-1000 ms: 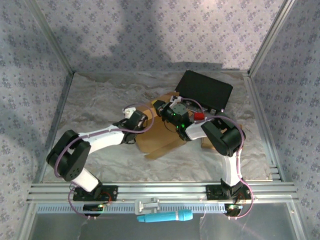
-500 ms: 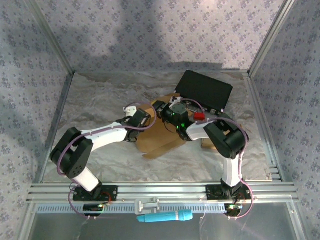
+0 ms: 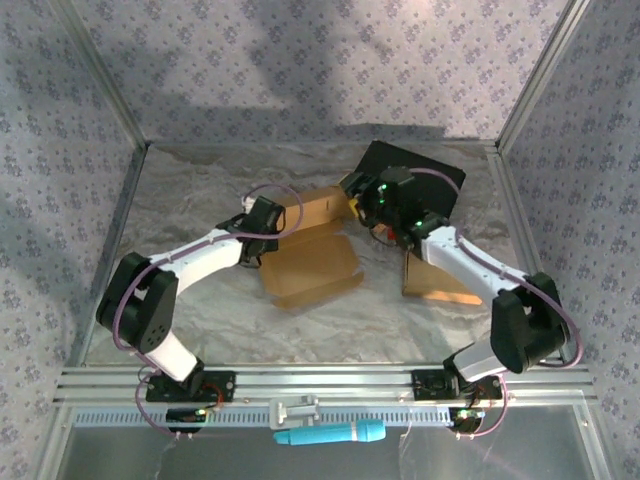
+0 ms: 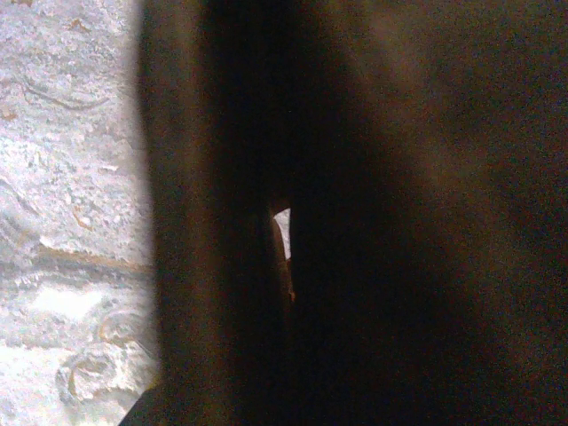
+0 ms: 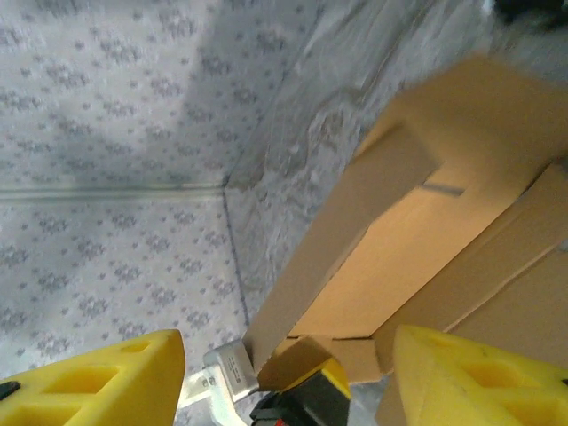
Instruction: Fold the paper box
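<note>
Change since the earlier frame: the right gripper (image 3: 356,190) has been lifted off the middle of the paper box (image 3: 312,268) and carried toward the rear, and its arm has been stretched out to the right; the left gripper (image 3: 266,224) has been kept at the box's left edge.
Paper box: a brown cardboard tray is seen from above, lying open side up near the middle of the table cover (image 3: 200,190), with a taller flap (image 3: 322,209) raised along its rear side.
Box interior: the plain brown inner floor is exposed in the top view; in the right wrist view the box (image 5: 399,240) is seen as a long trough with a small flap folded at its near end.
Left gripper: its jaws are pressed together against the box's left wall; whether cardboard is pinched between them cannot be told.
Left wrist view: a dark brown surface is held close to the lens, with the table cover (image 4: 71,177) at the left.
Right gripper: its yellow fingers (image 5: 98,377) are partly open, apart from the box, with nothing gripped.
Black case (image 3: 412,178): placed at the rear right, just behind the right gripper.
Loose cardboard piece (image 3: 436,284): laid flat to the right of the box, partly under the right arm.
Teal tool (image 3: 330,433): laid on the near rail, between the arm bases.
</note>
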You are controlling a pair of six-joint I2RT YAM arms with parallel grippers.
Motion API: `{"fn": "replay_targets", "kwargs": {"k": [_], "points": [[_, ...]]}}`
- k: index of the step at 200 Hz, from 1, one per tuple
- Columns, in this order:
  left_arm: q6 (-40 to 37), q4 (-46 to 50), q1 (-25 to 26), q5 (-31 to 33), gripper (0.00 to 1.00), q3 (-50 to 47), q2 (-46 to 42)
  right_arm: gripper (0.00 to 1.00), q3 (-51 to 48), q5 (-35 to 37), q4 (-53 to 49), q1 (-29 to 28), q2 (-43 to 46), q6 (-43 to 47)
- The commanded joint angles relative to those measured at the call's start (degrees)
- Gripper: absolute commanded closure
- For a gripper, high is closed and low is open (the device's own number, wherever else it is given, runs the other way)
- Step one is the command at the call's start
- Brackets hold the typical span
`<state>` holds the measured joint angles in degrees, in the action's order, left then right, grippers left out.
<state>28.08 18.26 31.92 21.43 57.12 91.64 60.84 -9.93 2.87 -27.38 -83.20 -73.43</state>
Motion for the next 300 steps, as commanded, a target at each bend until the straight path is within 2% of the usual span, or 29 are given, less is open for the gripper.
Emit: {"fn": "replay_targets", "kwargs": {"k": [1, 33, 77, 209, 222, 252, 284, 300], "points": [[-6.01, 0.95, -1.45, -6.05, 1.0, 3.1, -0.79, 0.37, 5.24, -1.0, -13.53, 2.5, -0.71, 5.78], [-8.77, 2.49, -2.63, -10.19, 1.0, 6.25, 1.04, 0.39, 11.37, -4.26, -13.22, 5.59, -6.94, 6.16], [-9.01, 3.81, -3.25, -12.75, 1.0, 8.25, 2.44, 0.44, 21.05, -6.76, -17.69, 5.84, -15.92, 7.94], [-8.01, 2.43, -3.27, -15.37, 1.0, 7.9, 2.41, 0.46, 19.77, -12.25, -12.31, 3.36, -18.23, 4.21], [-8.21, 2.47, -3.57, -16.4, 1.0, 8.22, 2.5, 0.47, 20.12, -12.58, -13.71, 3.77, -17.37, 5.38], [-9.1, 3.26, -6.07, -20.71, 1.0, 10.2, 2.63, 0.47, 17.77, -8.55, -19.44, 5.99, -11.01, 12.43], [-13.68, 5.12, -10.13, -29.53, 1.0, 13.57, 4.11, 0.47, 11.01, -6.22, -19.36, 10.84, -1.53, 21.95], [-14.83, 5.55, -13.13, -37.82, 1.0, 15.06, 5.14, 0.47, 8.86, -7.77, -18.04, 14.35, 1.2, 27.29]]}}
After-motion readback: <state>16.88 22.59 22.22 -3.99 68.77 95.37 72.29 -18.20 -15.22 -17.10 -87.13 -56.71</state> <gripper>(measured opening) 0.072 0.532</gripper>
